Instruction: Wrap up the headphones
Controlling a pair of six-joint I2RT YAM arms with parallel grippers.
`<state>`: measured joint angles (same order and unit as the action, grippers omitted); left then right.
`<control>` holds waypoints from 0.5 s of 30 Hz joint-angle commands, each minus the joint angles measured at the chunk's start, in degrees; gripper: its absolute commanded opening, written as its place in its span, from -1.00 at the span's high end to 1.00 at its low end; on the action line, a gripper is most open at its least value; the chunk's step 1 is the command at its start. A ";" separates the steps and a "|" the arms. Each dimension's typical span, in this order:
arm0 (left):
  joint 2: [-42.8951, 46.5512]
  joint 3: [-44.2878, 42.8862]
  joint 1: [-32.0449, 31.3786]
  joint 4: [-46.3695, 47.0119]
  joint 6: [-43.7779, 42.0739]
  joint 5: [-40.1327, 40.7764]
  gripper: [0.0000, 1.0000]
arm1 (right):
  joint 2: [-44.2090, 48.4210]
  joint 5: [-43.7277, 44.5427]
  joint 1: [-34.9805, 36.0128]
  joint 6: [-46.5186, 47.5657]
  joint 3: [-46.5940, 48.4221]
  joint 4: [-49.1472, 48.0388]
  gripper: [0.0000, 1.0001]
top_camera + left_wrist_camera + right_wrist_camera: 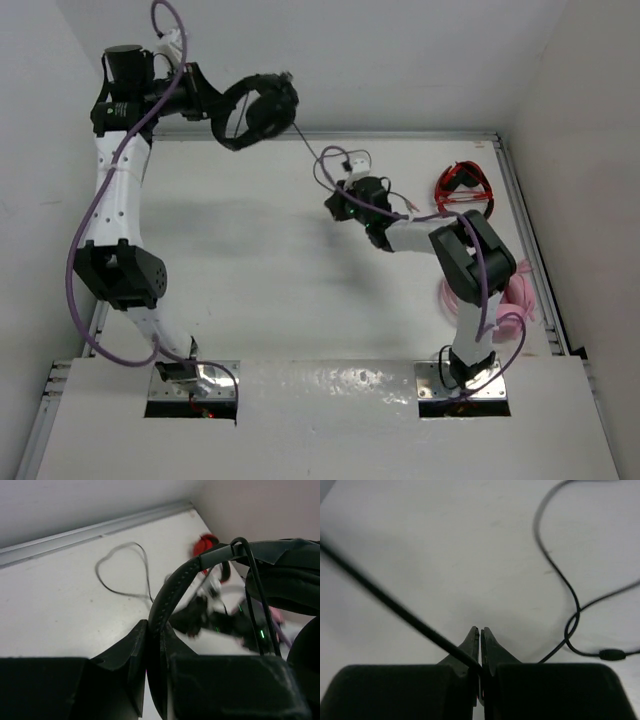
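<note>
Left gripper clamps the headband of the black headphones, holding them raised above the far left of the desk. Right gripper, over the desk's middle, pinches their cable.

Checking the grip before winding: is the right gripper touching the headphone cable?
Touching. The right wrist view shows the headphone cable running down into the shut right gripper, pinched between its fingers near their base.
</note>
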<state>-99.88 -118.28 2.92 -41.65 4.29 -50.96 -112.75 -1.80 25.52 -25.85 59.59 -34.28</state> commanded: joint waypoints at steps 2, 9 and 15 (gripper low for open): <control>-2.94 -4.67 2.88 9.51 18.03 10.05 1.00 | 8.68 -3.29 10.22 1.76 -5.26 -5.97 1.00; -4.19 -3.72 2.71 4.38 12.24 36.34 1.00 | 15.02 -8.02 22.72 8.78 2.17 15.66 1.00; -1.99 9.63 0.43 7.98 4.77 46.54 1.00 | 6.24 -16.29 28.09 16.87 29.85 51.52 1.00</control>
<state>-104.75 -112.49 4.67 -38.28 12.71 -14.22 -103.55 -12.73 51.86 -14.44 78.08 -3.81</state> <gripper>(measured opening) 0.103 0.009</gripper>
